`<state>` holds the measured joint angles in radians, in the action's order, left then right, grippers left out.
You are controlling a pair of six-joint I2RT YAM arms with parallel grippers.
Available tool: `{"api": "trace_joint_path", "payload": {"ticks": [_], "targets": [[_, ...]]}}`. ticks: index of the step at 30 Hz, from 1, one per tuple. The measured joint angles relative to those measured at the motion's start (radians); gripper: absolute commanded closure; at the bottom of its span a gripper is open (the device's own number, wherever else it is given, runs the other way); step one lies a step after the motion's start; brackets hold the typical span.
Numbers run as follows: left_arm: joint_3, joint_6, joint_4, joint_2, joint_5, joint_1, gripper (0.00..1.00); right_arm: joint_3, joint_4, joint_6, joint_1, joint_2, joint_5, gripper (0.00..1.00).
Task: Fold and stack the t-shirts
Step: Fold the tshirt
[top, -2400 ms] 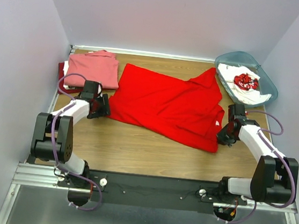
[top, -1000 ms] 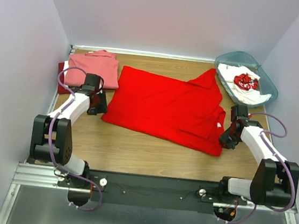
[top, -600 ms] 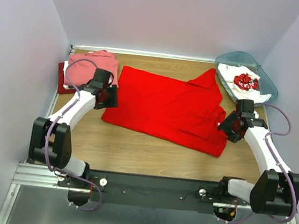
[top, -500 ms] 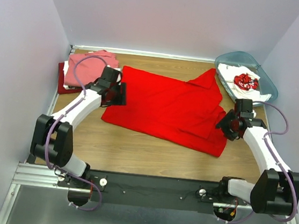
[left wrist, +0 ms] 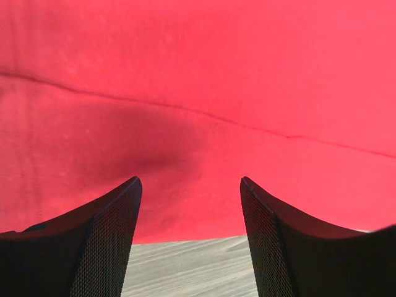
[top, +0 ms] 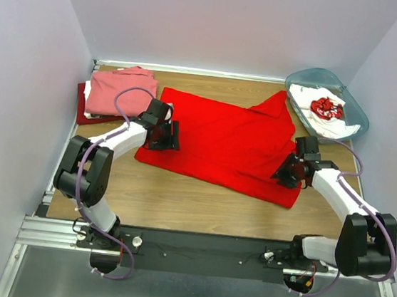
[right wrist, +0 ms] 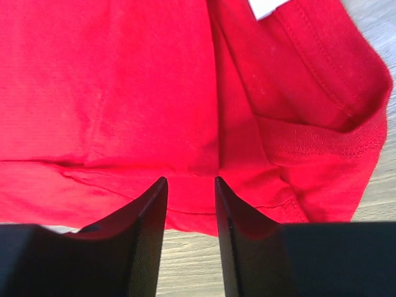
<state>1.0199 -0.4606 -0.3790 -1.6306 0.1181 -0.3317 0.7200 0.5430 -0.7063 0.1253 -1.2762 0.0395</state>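
The bright red t-shirt [top: 221, 140] lies spread flat, likely so that its edges can be taken for folding. To its left the salmon-pink shirt [top: 122, 91] sits folded on a darker red one [top: 81, 106], starting the stack. Beyond its right sleeve, the teal bin [top: 296, 81] holds the white printed shirt [top: 312, 98]. The left gripper [left wrist: 189, 182], jaws wide and empty, hovers over the red shirt's left hem. The right gripper [right wrist: 190, 179], jaws narrow with nothing visibly pinched, is at its right corner. Only the right wrist view shows the neck label [right wrist: 266, 6], and only the overhead view shows the stack and bin.
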Motion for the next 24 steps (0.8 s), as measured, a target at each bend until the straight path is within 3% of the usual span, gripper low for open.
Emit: {"api": "trace_joint_path", "payload": {"ticks": [15,24], "targets": [[-0.03,-0.012,0.047,-0.01,0.01,-0.009,0.27,-0.026,-0.045,-0.008,0.006,-0.056,-0.027,0.62],[-0.048,-0.008,0.06,-0.041,0.008,-0.01,0.27,-0.028,-0.076,-0.011,0.006,-0.079,-0.031,0.76]]}}
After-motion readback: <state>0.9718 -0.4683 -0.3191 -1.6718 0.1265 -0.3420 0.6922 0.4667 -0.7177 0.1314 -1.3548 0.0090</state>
